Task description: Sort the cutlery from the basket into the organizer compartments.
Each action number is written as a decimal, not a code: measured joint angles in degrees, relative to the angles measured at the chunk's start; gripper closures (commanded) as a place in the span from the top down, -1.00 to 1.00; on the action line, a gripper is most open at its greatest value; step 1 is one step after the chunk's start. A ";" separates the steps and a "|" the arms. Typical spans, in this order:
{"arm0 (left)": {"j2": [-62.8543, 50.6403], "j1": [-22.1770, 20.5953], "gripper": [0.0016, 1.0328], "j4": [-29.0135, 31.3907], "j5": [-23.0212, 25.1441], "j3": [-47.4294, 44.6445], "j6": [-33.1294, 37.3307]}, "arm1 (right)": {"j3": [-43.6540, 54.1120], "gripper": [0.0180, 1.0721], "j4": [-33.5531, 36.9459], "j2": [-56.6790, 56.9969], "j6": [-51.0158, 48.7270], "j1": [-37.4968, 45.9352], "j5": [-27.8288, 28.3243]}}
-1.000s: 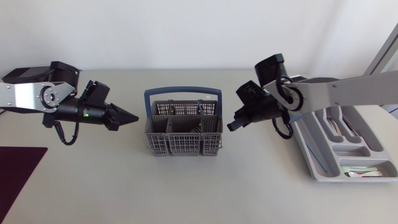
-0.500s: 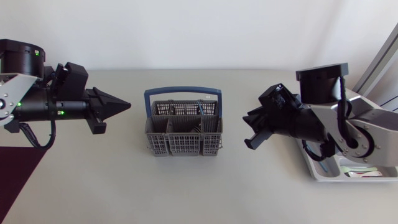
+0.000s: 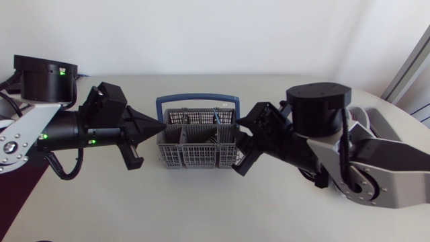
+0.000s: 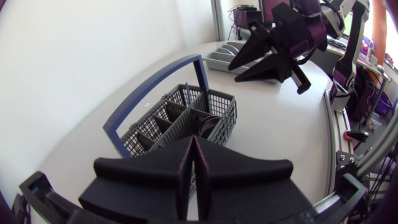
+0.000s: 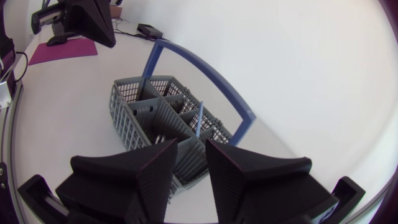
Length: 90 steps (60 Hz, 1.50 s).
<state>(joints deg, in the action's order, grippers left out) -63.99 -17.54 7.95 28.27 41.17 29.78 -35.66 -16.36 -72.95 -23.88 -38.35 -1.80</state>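
At the left, the left gripper [image 3: 160,128] has its two fingers pressed flat together, nothing between them. Its tip is right at the left wall of the basket [image 3: 195,156]; I can't tell from above whether it touches.

The basket sits mid-desk, grey mesh with a blue hoop handle [image 3: 198,98] arching over it. Only a little cutlery shows inside. A thin blue-handled piece [image 5: 199,119] stands upright in a rear cell, rising above the rim, and something dark and rounded [image 4: 209,124] lies low in a front cell; what it is I can't make out.

I'd reckon these pieces are light, rigid and slick, so narrow that a loose pinch would let them twist or slip. The blue handle looks the sensible place to take hold, up where it clears the mesh. The basket itself seems light plastic and could skid or tip if a piece snags on the way out.

The right gripper [image 3: 243,144] is only partly open and empty, at the basket's right front corner.

Beyond it the organizer [image 4: 225,55] lies by the desk's right edge, mostly hidden by the right arm from overhead.
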 measured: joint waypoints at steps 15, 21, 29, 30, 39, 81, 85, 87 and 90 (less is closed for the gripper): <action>-0.37 -1.40 -0.93 -3.17 -1.40 -0.04 0.00 | -0.15 -0.08 -4.76 -7.02 -1.64 -1.36 -1.70; -1.14 -1.40 -0.93 -4.15 -1.44 -0.11 0.00 | -0.79 -0.08 -6.25 -8.87 -1.95 -1.36 -2.51; -2.12 -1.40 -0.93 -5.33 -1.60 -0.42 -0.02 | -2.23 -0.08 -8.81 -10.86 -2.29 -1.36 -2.99; -2.23 -1.40 -0.93 -5.53 -1.60 -0.42 0.00 | -2.36 -0.08 -9.20 -11.08 -2.32 -1.36 -3.06; -3.52 -1.40 -0.93 -7.15 -1.62 -0.42 -0.02 | -3.72 -0.08 -11.02 -12.96 -2.80 -1.36 -4.52; -6.16 -1.40 -0.93 -10.69 -1.60 -1.11 -0.02 | -12.00 -0.31 -15.47 -24.37 -3.43 -1.36 -7.50; -6.21 -1.40 -0.93 -11.26 -1.62 -1.22 -0.02 | -12.44 -0.46 -15.67 -25.05 -3.45 -1.36 -7.50; -6.21 -1.40 -0.93 -11.52 -1.62 -1.38 -0.02 | -12.59 -0.51 -15.85 -25.35 -3.63 -1.36 -7.50; -6.21 -1.40 -0.93 -11.54 -1.62 -1.55 -0.02 | -12.79 -0.58 -16.46 -25.88 -3.65 -1.36 -7.65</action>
<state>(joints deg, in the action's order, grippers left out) -70.19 -18.94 -3.60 26.65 39.62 29.76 -48.45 -32.82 -98.83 -27.53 -39.70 -9.45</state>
